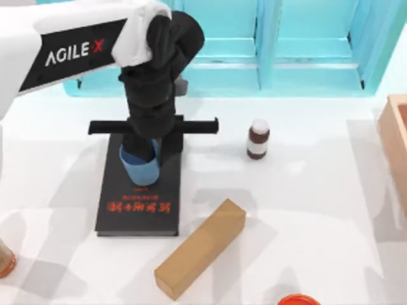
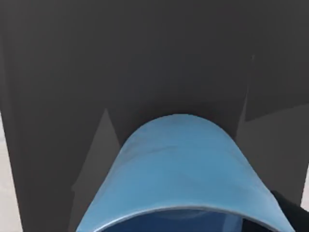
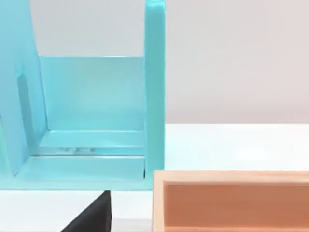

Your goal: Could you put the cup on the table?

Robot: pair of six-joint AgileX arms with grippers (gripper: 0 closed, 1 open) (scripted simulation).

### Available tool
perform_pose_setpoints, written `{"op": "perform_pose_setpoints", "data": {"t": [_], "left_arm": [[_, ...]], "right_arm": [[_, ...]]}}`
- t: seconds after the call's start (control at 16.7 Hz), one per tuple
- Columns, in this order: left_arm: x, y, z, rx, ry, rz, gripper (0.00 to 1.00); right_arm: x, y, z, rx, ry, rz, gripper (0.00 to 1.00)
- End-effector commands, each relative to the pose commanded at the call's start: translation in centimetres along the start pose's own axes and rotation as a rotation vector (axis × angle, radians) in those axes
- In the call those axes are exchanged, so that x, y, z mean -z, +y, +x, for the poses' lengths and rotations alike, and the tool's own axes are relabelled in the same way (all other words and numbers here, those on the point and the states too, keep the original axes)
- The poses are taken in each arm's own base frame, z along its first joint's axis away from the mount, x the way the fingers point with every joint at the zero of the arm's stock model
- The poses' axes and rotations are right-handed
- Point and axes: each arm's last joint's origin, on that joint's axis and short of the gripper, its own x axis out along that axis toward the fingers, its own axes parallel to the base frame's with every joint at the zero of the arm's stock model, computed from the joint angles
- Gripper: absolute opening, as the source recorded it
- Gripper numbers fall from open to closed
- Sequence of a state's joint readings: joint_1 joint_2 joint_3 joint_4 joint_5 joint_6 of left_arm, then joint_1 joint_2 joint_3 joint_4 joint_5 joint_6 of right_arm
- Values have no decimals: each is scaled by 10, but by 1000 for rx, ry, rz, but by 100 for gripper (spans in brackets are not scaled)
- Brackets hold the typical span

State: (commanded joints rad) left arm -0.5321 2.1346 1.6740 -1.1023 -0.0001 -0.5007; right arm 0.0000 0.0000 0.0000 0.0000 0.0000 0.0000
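Observation:
The light-blue cup (image 1: 140, 170) hangs tilted over the far half of a black book (image 1: 137, 213) lying left of the table's (image 1: 305, 210) middle. My left gripper (image 1: 147, 152) reaches down from above and is shut on the cup near its rim. In the left wrist view the cup (image 2: 178, 169) is very close, with the dark book cover (image 2: 145, 58) behind it. Whether the cup's base touches the book I cannot tell. My right arm is off at the right side, its wrist camera facing the shelf.
A brown bottle with a white cap (image 1: 258, 139) stands right of the book. A long cardboard box (image 1: 200, 248) lies at the front. The turquoise shelf unit (image 1: 305, 57) spans the back. A wooden box (image 1: 395, 146) sits at the right edge, orange objects (image 1: 5, 260) at the front.

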Motion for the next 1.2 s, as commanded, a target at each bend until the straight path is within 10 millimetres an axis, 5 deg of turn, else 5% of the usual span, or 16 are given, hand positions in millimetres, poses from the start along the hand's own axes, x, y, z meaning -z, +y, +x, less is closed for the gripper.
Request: {"op": "perform_pose_setpoints", "data": {"t": [0.3,0.66,0.96,1.2], "left_arm": [[1,1,-36,-4,7,0,0],[1,9,-37,-8,7,1,0],[8,96,-64,-23,-13,-4,0],[31,160,-76,-47,0,-3,0]], "right_arm": [[0,0,0,0,0,0,100],[0,0,0,0,0,0,100],[0,0,0,0,0,0,100],[0,0,0,0,0,0,100]]}}
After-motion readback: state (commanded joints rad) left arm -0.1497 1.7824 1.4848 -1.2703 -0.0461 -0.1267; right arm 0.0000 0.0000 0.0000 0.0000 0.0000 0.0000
